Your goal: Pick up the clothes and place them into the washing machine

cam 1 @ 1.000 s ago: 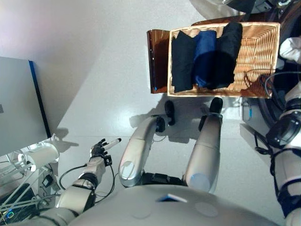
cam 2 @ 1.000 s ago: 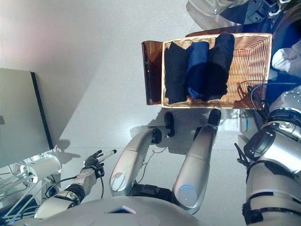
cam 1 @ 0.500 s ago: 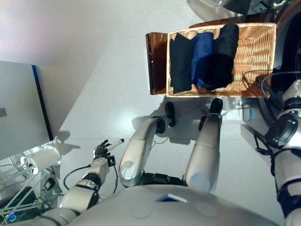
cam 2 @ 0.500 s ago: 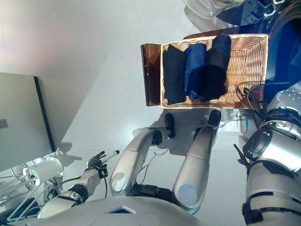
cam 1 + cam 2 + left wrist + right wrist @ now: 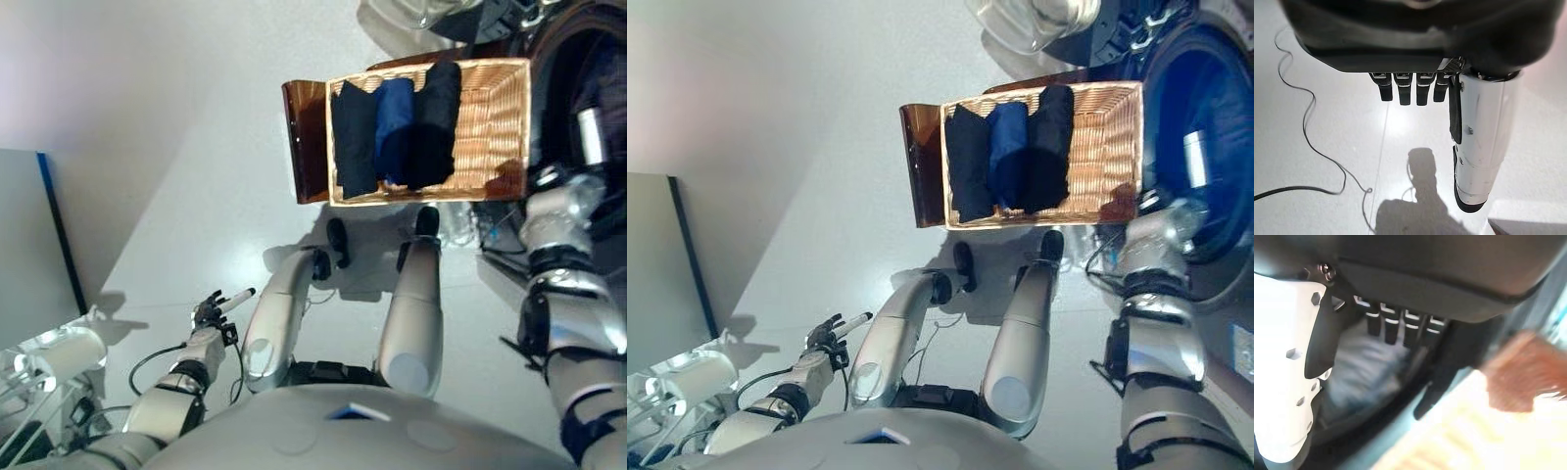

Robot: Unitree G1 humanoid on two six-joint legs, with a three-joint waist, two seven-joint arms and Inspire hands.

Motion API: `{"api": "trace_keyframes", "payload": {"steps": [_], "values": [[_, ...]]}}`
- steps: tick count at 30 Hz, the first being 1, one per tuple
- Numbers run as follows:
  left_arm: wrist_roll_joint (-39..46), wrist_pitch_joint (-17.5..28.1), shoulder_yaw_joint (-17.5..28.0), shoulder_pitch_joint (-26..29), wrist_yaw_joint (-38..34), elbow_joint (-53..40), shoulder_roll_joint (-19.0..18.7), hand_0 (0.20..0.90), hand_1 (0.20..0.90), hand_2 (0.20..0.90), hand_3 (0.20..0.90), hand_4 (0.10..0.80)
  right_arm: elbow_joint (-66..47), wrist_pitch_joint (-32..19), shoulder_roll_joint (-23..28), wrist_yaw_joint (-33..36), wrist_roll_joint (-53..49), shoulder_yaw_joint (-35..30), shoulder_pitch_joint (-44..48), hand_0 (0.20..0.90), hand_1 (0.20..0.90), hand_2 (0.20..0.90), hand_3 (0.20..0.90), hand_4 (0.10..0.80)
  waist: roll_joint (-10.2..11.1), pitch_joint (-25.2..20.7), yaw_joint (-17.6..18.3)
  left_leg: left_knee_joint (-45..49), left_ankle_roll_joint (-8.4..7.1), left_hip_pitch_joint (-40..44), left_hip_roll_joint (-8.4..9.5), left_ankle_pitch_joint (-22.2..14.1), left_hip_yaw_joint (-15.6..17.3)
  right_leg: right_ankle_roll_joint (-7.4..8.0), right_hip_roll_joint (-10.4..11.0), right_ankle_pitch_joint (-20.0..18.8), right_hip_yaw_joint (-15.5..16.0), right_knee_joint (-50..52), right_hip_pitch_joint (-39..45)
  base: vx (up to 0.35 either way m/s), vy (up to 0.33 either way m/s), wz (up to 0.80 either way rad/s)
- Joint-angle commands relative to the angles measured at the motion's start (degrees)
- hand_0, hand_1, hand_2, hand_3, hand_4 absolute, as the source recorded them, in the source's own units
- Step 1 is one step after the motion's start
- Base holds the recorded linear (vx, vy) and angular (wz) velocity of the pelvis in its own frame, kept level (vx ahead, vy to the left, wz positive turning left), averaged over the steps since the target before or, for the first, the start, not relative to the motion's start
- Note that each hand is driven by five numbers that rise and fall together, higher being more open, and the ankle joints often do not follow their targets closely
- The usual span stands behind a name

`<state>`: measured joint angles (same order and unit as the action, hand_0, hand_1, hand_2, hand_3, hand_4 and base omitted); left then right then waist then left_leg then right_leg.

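In the left eye view the wicker basket sits at 1 o'clock on a brown stool, holding the clothes: three folded dark and blue pieces side by side filling its left half, its right half bare. Open grey floor spreads from 9 to 12 o'clock. The left hand hangs low at 8 o'clock. In the right eye view the washing machine opens its blue drum at 2 o'clock, just beside the basket's right edge. In the left wrist view the left hand's fingers hang relaxed, empty, over floor. In the right wrist view the right hand moves spread open, holding nothing, near the basket's edge.
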<state>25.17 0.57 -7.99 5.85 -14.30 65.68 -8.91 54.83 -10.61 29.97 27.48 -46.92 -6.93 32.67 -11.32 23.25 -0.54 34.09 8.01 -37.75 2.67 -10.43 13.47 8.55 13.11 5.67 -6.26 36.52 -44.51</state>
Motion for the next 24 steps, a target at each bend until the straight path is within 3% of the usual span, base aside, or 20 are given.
{"api": "trace_keyframes", "payload": {"steps": [1, 8, 9, 11, 14, 15, 16, 19, 20, 21, 24], "values": [[-1.9, 0.8, 1.6, -4.3, -2.9, 3.8, -5.1, 0.900, 0.900, 0.900, 0.900, 0.800, -4.5, -1.0, 1.8, -0.7, 8.8, 3.0, -1.3, 0.900, 0.900, 0.900, 0.900, 0.800, 0.1, -2.3, -0.7, -4.0, -8.70, -0.1, -2.58, 3.0, -3.0, -3.06, -0.3, 4.1, 1.1, -0.2, 4.7, 0.014, -0.043, 0.00], [-3.0, 1.1, 2.3, -4.3, -2.7, 3.8, -5.8, 0.900, 0.900, 0.900, 0.900, 0.800, -3.9, 1.5, 1.7, -1.9, 15.6, 6.7, -1.5, 0.900, 0.900, 0.900, 0.900, 0.800, 1.5, -2.8, -0.8, -8.1, -8.88, 2.8, -2.39, 4.8, -4.4, -2.83, -0.9, 2.5, 2.4, -4.6, 8.3, 0.005, -0.017, 0.03], [-3.4, 1.3, 2.5, -4.3, -2.5, 3.3, -5.9, 0.900, 0.900, 0.900, 0.900, 0.800, -3.5, 2.5, 2.6, -2.0, 18.9, 8.5, -0.9, 0.900, 0.900, 0.900, 0.900, 0.800, 1.7, -2.9, -1.0, -10.6, -8.59, 3.3, -2.29, 7.2, -4.4, -2.79, -1.1, 0.0, 2.8, -7.4, 8.9, -0.066, -0.021, -0.07], [-3.5, 1.5, 2.5, -4.4, -2.4, 2.8, -6.0, 0.900, 0.900, 0.900, 0.900, 0.800, -4.3, 3.2, 3.2, -2.5, 21.7, 10.4, -0.5, 0.900, 0.900, 0.900, 0.900, 0.800, 2.2, -2.8, -1.1, -11.3, -8.66, 3.7, -2.21, 7.8, -4.6, -2.71, -1.2, -0.5, 3.0, -7.9, 9.3, -0.036, -0.015, -0.02], [-3.9, 1.4, 2.3, -4.6, -2.2, 2.6, -6.2, 0.900, 0.900, 0.900, 0.900, 0.800, -4.6, 4.5, 3.7, -4.1, 25.2, 13.6, 0.4, 0.900, 0.900, 0.900, 0.900, 0.800, 2.7, -2.4, -1.4, -10.2, -8.63, 3.4, -2.43, 7.8, -4.9, -2.98, -1.3, -0.1, 3.4, -7.1, 9.6, 0.019, -0.030, 0.00], [-4.2, 1.2, 2.1, -4.6, -2.0, 2.7, -6.2, 0.900, 0.900, 0.900, 0.900, 0.800, -4.5, 4.9, 3.8, -4.9, 25.8, 14.7, 0.8, 0.900, 0.900, 0.900, 0.900, 0.800, 2.9, -2.4, -1.4, -9.0, -9.01, 3.6, -2.40, 6.0, -5.2, -2.93, -1.1, 1.8, 3.4, -6.0, 9.9, 0.000, 0.000, 0.00], [-4.2, 1.2, 2.2, -4.5, -2.0, 2.7, -6.2, 0.900, 0.900, 0.900, 0.900, 0.800, -4.5, 4.8, 3.8, -4.9, 25.8, 14.7, 0.9, 0.900, 0.900, 0.900, 0.900, 0.800, 2.8, -2.3, -1.4, -9.6, -8.64, 2.9, -2.53, 7.6, -5.0, -3.12, -1.3, 0.2, 3.5, -6.6, 9.2, -0.013, -0.010, 0.04], [-4.7, 1.0, 2.2, -4.2, -1.6, 3.3, -6.3, 0.900, 0.900, 0.900, 0.900, 0.800, -3.9, 5.7, 3.6, -6.2, 27.4, 16.9, 2.6, 0.900, 0.900, 0.900, 0.900, 0.800, 2.7, -2.3, -1.7, -9.3, -8.81, 2.6, -2.73, 7.6, -5.0, -3.22, -1.3, 0.4, 3.5, -6.1, 8.8, -0.017, -0.011, 0.03], [-4.8, 1.1, 2.0, -4.4, -1.5, 3.4, -6.3, 0.900, 0.900, 0.900, 0.900, 0.800, -3.3, 6.0, 3.4, -6.2, 28.1, 17.5, 3.2, 0.900, 0.900, 0.900, 0.900, 0.800, 2.7, -2.3, -1.7, -8.8, -9.24, 3.2, -2.67, 6.0, -5.1, -3.04, -1.2, 2.0, 3.5, -5.4, 9.4, 0.000, 0.000, 0.00], [-4.9, 1.0, 2.1, -4.3, -1.4, 3.5, -6.3, 0.900, 0.900, 0.900, 0.900, 0.800, -3.0, 6.2, 3.1, -6.2, 28.4, 18.0, 3.9, 0.900, 0.900, 0.900, 0.900, 0.800, 2.5, -2.4, -1.9, -9.6, -8.88, 2.7, -2.86, 7.8, -4.8, -3.23, -1.3, 0.3, 3.5, -6.3, 8.7, 0.000, 0.000, 0.00], [-4.6, 1.1, 1.9, -4.1, -1.5, 3.5, -6.2, 0.900, 0.900, 0.900, 0.900, 0.800, -0.4, 7.0, 1.2, -6.7, 29.6, 19.8, 6.4, 0.900, 0.900, 0.900, 0.900, 0.800, 2.2, -2.4, -2.3, -9.8, -8.86, 2.9, -2.91, 7.8, -4.6, -3.24, -1.3, 0.1, 3.5, -6.4, 9.0, -0.029, 0.006, 0.00]]}}
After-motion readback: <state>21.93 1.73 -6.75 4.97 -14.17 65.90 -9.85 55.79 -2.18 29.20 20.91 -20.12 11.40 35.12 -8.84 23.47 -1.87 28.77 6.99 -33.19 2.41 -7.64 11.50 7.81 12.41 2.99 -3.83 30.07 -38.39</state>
